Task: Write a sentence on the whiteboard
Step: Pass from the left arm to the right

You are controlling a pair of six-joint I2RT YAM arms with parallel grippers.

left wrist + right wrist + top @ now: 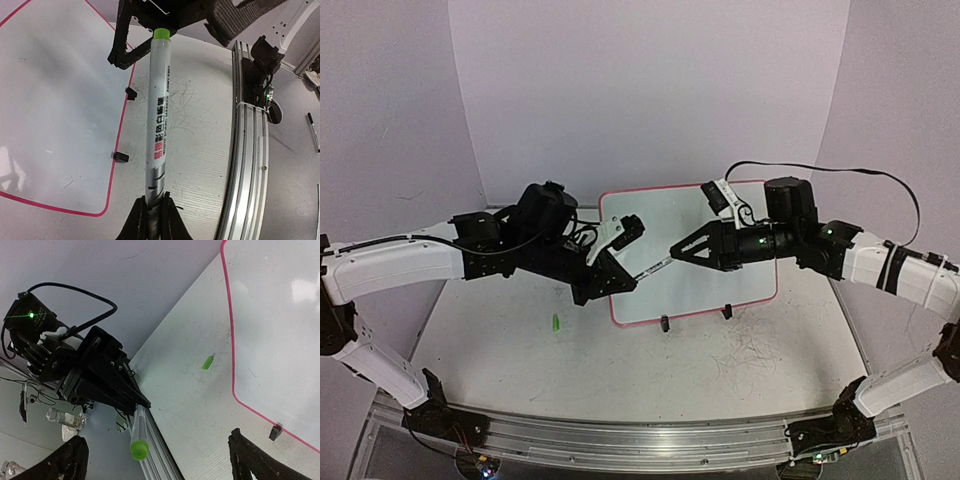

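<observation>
The whiteboard with its pink rim stands mid-table, also in the left wrist view and the right wrist view. No sentence shows on its visible surface. My left gripper is shut on a white marker, whose green end points at my right gripper. The right gripper is open, fingers wide on either side of that green end and not touching it. A small green cap lies on the table left of the board.
Two black clip feet sit on the board's near edge. Faint scribbles mark the table near the right arm. An aluminium rail runs along the near table edge. Purple walls close in the back and sides.
</observation>
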